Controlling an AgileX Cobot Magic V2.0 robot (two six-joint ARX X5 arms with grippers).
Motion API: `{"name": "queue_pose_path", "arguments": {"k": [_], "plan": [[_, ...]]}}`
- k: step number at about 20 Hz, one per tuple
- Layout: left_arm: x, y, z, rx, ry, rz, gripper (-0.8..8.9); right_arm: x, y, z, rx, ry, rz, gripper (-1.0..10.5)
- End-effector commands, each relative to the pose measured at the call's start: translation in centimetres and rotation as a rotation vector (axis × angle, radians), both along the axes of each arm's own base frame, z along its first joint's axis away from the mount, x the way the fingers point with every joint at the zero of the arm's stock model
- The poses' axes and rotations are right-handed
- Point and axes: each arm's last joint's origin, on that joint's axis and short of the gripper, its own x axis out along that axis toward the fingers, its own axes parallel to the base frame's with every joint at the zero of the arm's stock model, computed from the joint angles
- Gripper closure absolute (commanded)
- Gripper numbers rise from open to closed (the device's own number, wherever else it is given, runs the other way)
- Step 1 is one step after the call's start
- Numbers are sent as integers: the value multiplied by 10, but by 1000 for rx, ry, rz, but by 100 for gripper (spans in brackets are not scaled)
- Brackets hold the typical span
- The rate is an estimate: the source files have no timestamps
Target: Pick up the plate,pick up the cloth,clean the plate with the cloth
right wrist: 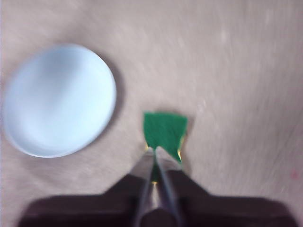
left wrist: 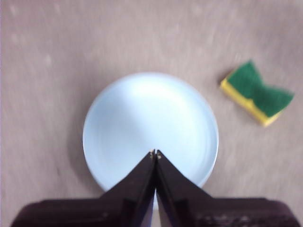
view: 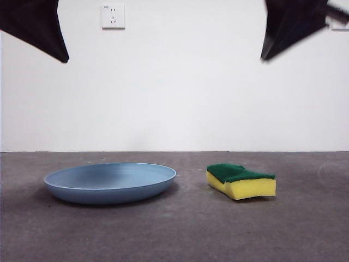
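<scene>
On the grey desk (view: pixel 180 229), the plate (view: pixel 109 183) lies flat, right way up and bare. The sponge (view: pixel 240 181) sits beside it, apart from it, green layer up over the yellow foam, resting on the desk.

Left gripper (left wrist: pixel 155 153): high above the plate, clear of it. Its fingers (left wrist: pixel 142 177) are pressed together tip to tip, holding nothing. In the left wrist view the tips show over the plate (left wrist: pixel 142 118), with the sponge (left wrist: pixel 258 92) off to one side.

Right gripper (right wrist: pixel 155 151): high above the sponge (right wrist: pixel 164 130), clear of it. Its fingers (right wrist: pixel 165 175) meet at the tips, holding nothing. The right wrist view is blurred. The plate (right wrist: pixel 57 99) appears well aside of the tips.

In the front view both arms show only as dark tips at the top corners, one (view: pixel 41 30) above the plate side, one (view: pixel 292 27) above the sponge side. A white wall socket (view: pixel 113 16) is fixed to the wall behind.
</scene>
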Motion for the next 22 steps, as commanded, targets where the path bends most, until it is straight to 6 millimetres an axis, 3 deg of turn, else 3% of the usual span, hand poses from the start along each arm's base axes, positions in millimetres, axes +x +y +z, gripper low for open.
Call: {"name": "queue_pose_path", "arguments": {"k": [1, 4, 8, 10, 14, 22], "plan": [[-6, 1, 10, -29, -83, -11, 822, -17, -3, 15, 21, -89, 37, 962], [-18, 8, 23, -57, -173, 6, 822, -38, -10, 26, 67, -182, 55, 963], [-40, 18, 30, -70, -313, 75, 822, -63, -22, 7, 74, -279, 13, 963], [-53, 22, 21, -99, -367, 74, 822, -73, -27, -8, 82, -301, 10, 963], [-70, 29, -14, -129, -410, 61, 822, -87, -36, -31, 81, -319, -3, 962], [-74, 30, -32, -79, -299, 46, 815, -87, -36, -32, 89, -307, -11, 945]]}}
